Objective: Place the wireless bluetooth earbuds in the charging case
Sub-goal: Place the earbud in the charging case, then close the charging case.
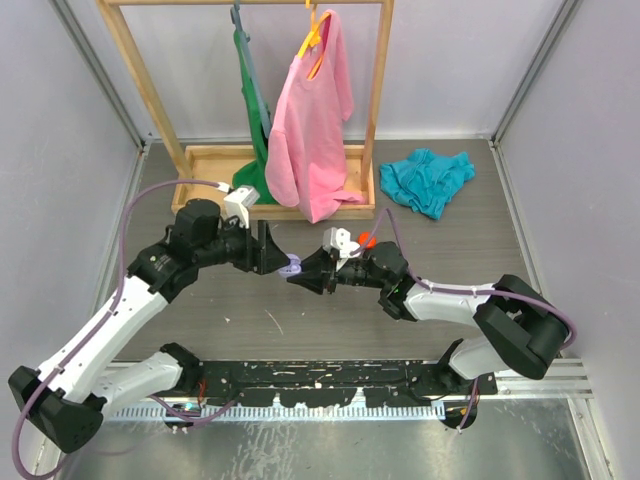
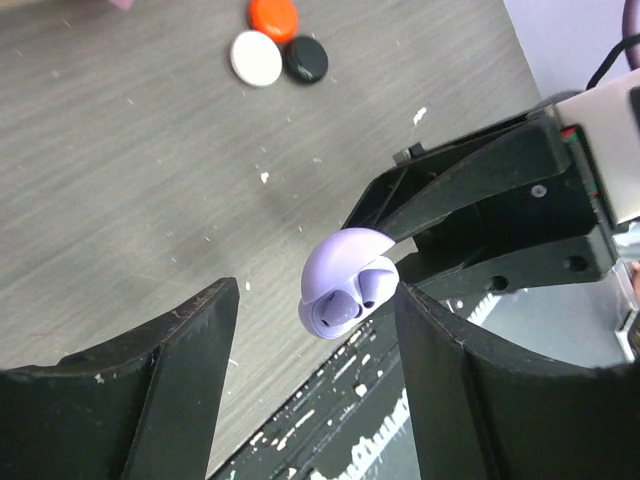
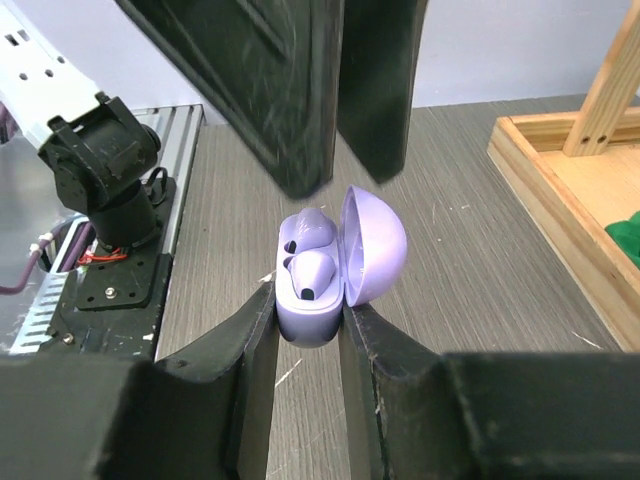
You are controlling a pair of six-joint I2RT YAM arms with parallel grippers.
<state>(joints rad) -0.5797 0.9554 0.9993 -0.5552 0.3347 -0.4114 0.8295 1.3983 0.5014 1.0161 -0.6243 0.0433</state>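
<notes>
A lilac charging case [image 3: 310,315] with its lid [image 3: 375,245] open is held above the table between the fingers of my right gripper [image 3: 308,305]. Two lilac earbuds [image 3: 312,268] sit in its wells. In the left wrist view the case [image 2: 345,270] and a bud [image 2: 340,312] sit just ahead of my left gripper [image 2: 315,298], which is open and empty; the case is near its right finger. In the top view the two grippers meet nose to nose, left [image 1: 274,256] and right [image 1: 306,276], with the case [image 1: 291,267] between them.
Round red [image 2: 272,15], white [image 2: 256,57] and black [image 2: 305,60] items lie together on the table. A wooden clothes rack [image 1: 215,165] with a pink shirt [image 1: 310,130] and green garment [image 1: 255,110] stands behind. A teal cloth [image 1: 428,178] lies at the back right.
</notes>
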